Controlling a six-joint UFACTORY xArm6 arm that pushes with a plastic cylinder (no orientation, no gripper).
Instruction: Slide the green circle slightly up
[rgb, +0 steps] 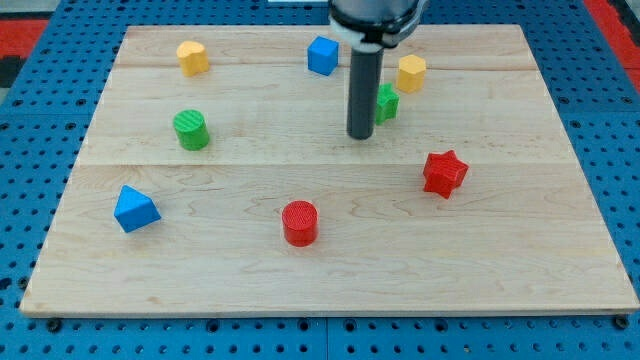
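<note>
Where the view's bottom edge cuts in, only a strip of blue pegboard (300, 340) shows below the wooden surface (520, 280). Nearest on that surface sit the red cylinder (299, 222), the blue triangular block (135, 209) toward the view's left, and the red star (444, 173) toward the view's right. Farther up, the green circle (191, 130) stands alone at the view's left, well apart from my tip (360, 136), which rests near the middle. With no fingers on this rod, there is no grasp to report. Just beside the rod, a second green block (387, 102) is half hidden, its shape unclear. Beyond lie 2 yellow blocks (193, 57) (411, 73) and a blue cube (322, 55). Red flooring (612, 22) peeks in at the top corners, and the arm's upper part is cut off.
</note>
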